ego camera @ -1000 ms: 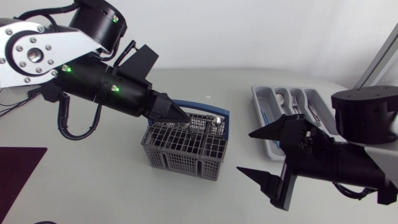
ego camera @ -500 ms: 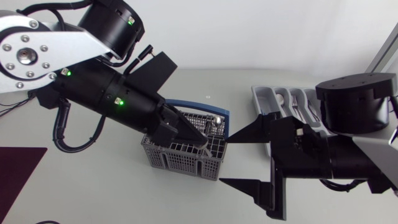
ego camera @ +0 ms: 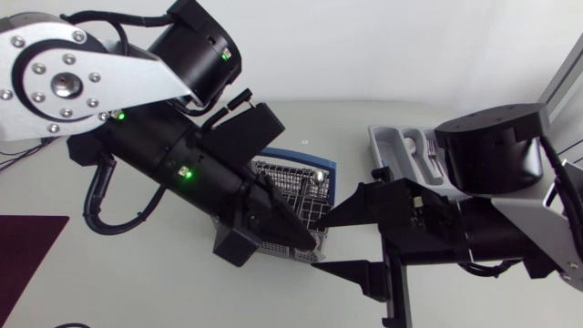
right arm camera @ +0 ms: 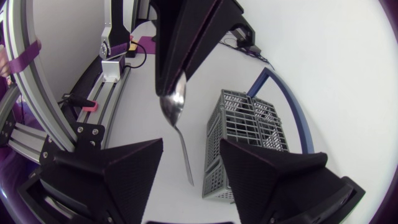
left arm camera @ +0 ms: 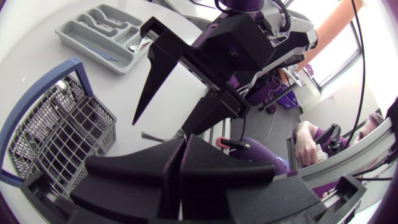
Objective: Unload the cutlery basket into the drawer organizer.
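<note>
2 arms meet over the desk [ego camera: 137, 273] beside 1 grey cutlery basket [right arm camera: 245, 121] with a blue handle. The left pincer [right arm camera: 179, 68] is clamped narrow on the bowl of 1 spoon [right arm camera: 177, 124], held in the air just beside the basket. The spoon's long axis runs on from the fingers, and its handle points at the gap of the right pincer [right arm camera: 191, 146], which is spread wide and grips nothing. 1 shiny piece stands in the basket. 1 drawer organizer [ego camera: 392, 146] lies behind the right arm.

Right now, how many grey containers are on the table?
2: the mesh cutlery basket mid-table, by the left end effector, and the drawer organizer to its right, behind the right arm. The arms may hide others.
</note>
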You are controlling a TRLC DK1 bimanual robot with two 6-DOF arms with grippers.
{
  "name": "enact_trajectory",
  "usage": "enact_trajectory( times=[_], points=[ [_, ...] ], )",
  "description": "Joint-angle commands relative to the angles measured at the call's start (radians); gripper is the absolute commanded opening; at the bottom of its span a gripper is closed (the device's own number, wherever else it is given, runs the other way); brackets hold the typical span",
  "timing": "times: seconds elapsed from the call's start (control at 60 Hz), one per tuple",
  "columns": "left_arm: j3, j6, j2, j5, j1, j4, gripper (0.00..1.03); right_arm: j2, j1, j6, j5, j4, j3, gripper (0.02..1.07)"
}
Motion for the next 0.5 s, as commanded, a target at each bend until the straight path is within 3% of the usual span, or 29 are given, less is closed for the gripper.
enact_trajectory(
  times=[0.0, 0.183, 0.483],
  points=[
    [0.039, 0.033, 0.024, 0.024, -0.003, -0.019, 0.1, 0.004, 0.012, -0.026, -0.006, -0.014, 0.015, 0.42],
    [0.055, 0.033, 0.025, 0.037, 0.004, -0.027, 0.1, 0.004, 0.018, -0.036, -0.003, -0.014, 0.004, 0.17],
    [0.079, 0.03, 0.042, 0.037, 0.008, -0.027, 0.11, -0.005, 0.02, -0.056, -0.001, -0.071, 0.0, 0.09]
  ],
)
